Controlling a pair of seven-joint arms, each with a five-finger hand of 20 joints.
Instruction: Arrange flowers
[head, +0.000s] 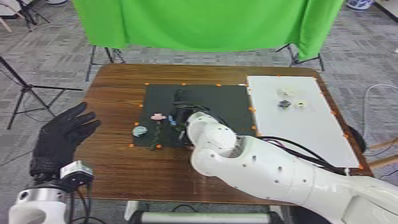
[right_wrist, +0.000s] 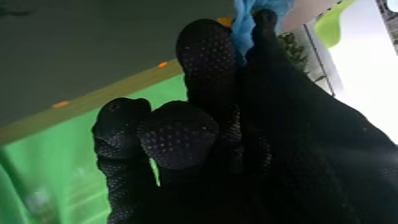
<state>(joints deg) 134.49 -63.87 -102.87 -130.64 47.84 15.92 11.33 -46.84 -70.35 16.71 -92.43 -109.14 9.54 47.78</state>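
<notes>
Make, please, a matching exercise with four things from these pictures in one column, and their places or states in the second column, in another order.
1. left hand
2. right hand
3. pink flower
4. green cloth

A. hanging beyond the far edge of the table
B. on the dark mat
C. at the table's left edge, open
D. pinching a light blue thing

Pairs: 1-C, 2-D, 3-B, 4-A

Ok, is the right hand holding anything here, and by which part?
The right hand pinches a light-blue thing, perhaps a flower, between thumb and finger; whether by petals or another part cannot be told.
</notes>
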